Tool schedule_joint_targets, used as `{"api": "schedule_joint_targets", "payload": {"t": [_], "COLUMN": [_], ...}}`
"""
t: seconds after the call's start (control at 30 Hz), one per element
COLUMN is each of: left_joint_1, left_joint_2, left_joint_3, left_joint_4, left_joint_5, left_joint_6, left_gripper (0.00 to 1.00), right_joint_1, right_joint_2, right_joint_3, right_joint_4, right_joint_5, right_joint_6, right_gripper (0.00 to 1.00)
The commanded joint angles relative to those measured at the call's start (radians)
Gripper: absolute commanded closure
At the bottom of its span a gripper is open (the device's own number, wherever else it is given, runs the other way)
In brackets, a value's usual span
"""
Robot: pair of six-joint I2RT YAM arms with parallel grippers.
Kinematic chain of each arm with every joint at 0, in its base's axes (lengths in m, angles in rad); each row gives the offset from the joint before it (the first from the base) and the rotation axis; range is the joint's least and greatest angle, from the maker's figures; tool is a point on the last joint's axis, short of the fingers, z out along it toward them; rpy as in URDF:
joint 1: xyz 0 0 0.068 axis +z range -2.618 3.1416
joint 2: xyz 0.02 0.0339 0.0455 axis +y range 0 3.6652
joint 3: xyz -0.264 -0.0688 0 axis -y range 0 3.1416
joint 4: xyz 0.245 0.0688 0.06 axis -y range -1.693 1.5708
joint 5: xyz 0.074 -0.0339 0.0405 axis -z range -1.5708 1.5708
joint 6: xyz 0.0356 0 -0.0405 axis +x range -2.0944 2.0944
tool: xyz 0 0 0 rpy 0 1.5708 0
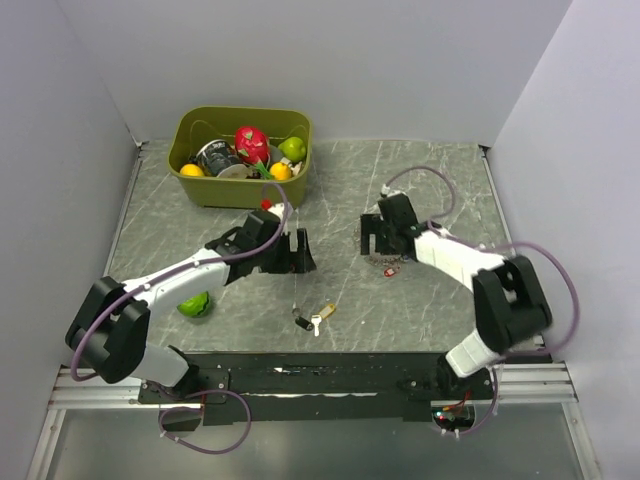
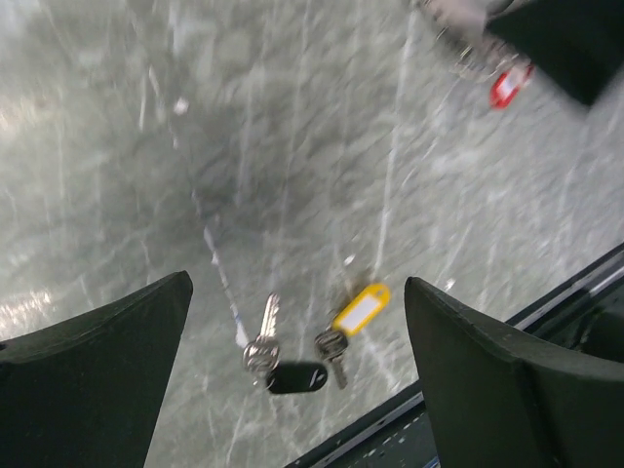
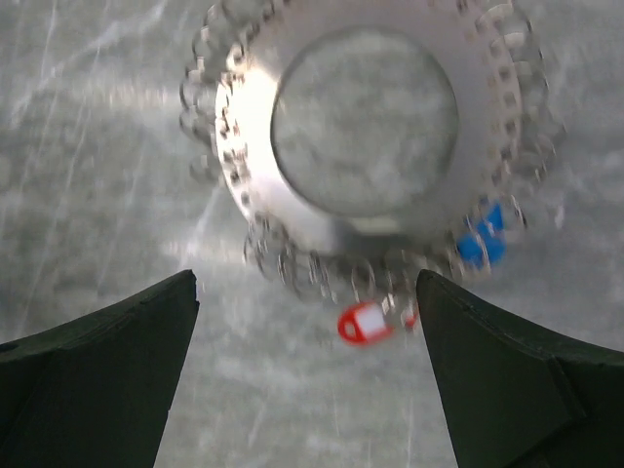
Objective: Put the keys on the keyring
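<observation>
My left tool (image 2: 297, 288) hung with its fingers wide apart and empty above the grey marbled bench (image 1: 340, 180). The small silver keys with a black head and a yellow tag (image 2: 297, 361) lay below it, close to the bench's near edge. My right tool (image 3: 305, 283), fingers likewise spread and holding nothing, hovered over the large grey beaded metal keyring with red and blue tags (image 3: 244, 127), which lay farther back and right of the keys, apart from them.

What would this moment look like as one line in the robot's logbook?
left gripper: open, facing keys | right gripper: open, facing keyring | keys: on table, apart from keyring
</observation>
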Motion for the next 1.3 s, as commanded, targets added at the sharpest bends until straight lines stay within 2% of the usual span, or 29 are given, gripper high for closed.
{"api": "schedule_joint_targets", "payload": {"t": [0.0, 0.13, 0.3, 0.43, 0.83, 1.0, 1.13, 1.27], "left_joint_1": [-0.007, -0.010, -0.010, -0.010, -0.010, -0.010, -0.010, -0.008], "left_joint_2": [-0.031, -0.037, -0.035, -0.041, -0.015, -0.021, -0.025, 0.003], "left_joint_3": [-0.056, -0.073, -0.073, -0.080, -0.077, -0.060, -0.053, -0.040], "left_joint_4": [0.053, 0.051, 0.040, 0.042, 0.045, 0.030, 0.037, 0.054], "left_joint_5": [0.022, 0.010, -0.006, -0.026, -0.038, -0.056, -0.043, -0.010], "left_joint_6": [-0.017, -0.029, -0.017, -0.017, -0.003, 0.006, 0.006, -0.003], "left_gripper": [0.03, 0.04, 0.04, 0.04, 0.03, 0.04, 0.04, 0.03], "right_joint_1": [0.004, 0.007, 0.009, 0.020, 0.217, 0.234, 0.221, 0.152], "right_joint_2": [0.139, 0.261, 0.334, 0.318, 0.220, 0.096, 0.019, -0.036], "right_joint_3": [0.170, 0.265, 0.299, 0.219, 0.105, 0.162, 0.225, 0.195], "right_joint_4": [0.000, -0.017, -0.077, -0.054, 0.032, -0.011, -0.098, -0.097], "right_joint_5": [0.002, -0.021, -0.087, -0.258, -0.503, -0.393, -0.183, -0.165], "right_joint_6": [-0.013, -0.027, -0.018, 0.014, 0.151, 0.180, 0.149, 0.133], "right_gripper": [0.00, 0.00, 0.00, 0.00, 0.00, 0.00, 0.00, 0.00]}}
